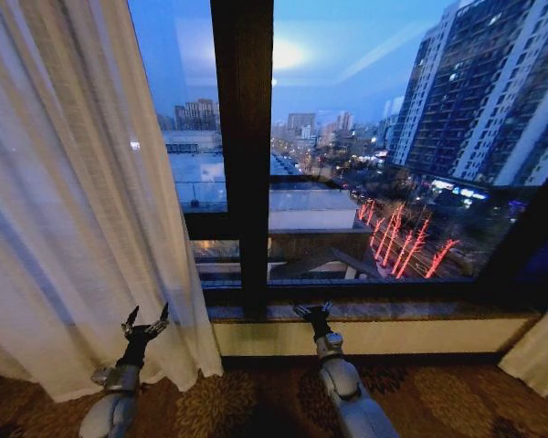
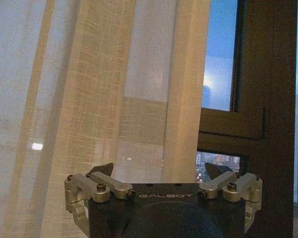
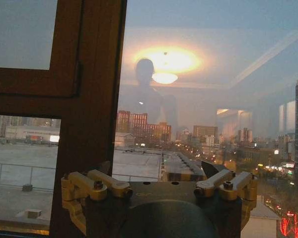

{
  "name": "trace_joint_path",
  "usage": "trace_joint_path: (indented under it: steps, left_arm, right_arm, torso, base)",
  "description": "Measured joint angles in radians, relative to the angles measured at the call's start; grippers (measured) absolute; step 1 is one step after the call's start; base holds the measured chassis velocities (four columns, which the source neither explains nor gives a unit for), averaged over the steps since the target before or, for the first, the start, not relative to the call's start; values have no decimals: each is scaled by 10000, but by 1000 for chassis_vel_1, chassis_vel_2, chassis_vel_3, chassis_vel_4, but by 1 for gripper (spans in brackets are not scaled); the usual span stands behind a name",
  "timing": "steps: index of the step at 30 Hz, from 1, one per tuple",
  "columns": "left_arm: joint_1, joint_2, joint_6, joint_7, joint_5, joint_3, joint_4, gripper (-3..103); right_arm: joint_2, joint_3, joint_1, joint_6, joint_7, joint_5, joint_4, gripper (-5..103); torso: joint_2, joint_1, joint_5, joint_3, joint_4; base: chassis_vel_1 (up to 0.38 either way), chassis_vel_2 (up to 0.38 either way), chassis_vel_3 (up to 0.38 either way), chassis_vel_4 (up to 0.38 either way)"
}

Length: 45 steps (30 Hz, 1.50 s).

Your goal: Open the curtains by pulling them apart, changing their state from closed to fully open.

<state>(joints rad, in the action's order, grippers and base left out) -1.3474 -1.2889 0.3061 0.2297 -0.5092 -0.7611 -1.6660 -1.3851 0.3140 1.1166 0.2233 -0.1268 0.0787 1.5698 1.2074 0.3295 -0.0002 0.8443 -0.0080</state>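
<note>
Left sheer panel: the left curtain (image 1: pixel 73 201) hangs gathered at the left of the window, its inner edge falling just beside the dark central window frame (image 1: pixel 242 155) and its wavy hem resting near the patterned carpet (image 1: pixel 256 401).
Right sheer panel: a pale fold of the right curtain (image 1: pixel 539 351) shows at the far right, well apart from the left one.
Window: most of the glass (image 1: pixel 393 137) between the panels is bare, showing the dusk city outside, above the window sill (image 1: pixel 374 312).
Left gripper: the left gripper (image 1: pixel 144 326) is in front of the left panel, well above its hem, fingers spread and empty; in the left wrist view the fabric (image 2: pixel 139 99) hangs just ahead of the gripper (image 2: pixel 161 171), not between its jaws.
Right gripper: the right gripper (image 1: pixel 315 313) sits well above the sill near the central frame, spread and holding nothing; the right wrist view has the gripper (image 3: pixel 156 171) facing glass and frame.
Handling: the cloth looks light, thin and limp, so it should bunch and slide along its rail with a gentle sideways pull; it could slip from a shallow pinch or snag on a fingertip.
Where to hold: probably several pleats together at the inner edge, above the hem, where the folds give the fingers more to close on.
Progress: by my judgement the curtains are largely apart already; only the left panel seems to have room to go farther.
</note>
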Motion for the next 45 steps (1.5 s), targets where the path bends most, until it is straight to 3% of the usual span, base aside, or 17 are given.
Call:
trace_joint_path:
  steps: [45]
  left_arm:
    - [0, 0, 0, 0, 0, 0, 0, 100]
  right_arm:
    - [0, 0, 0, 0, 0, 0, 0, 100]
  torso:
    - [0, 0, 1, 0, 0]
  base:
    - [0, 0, 0, 0]
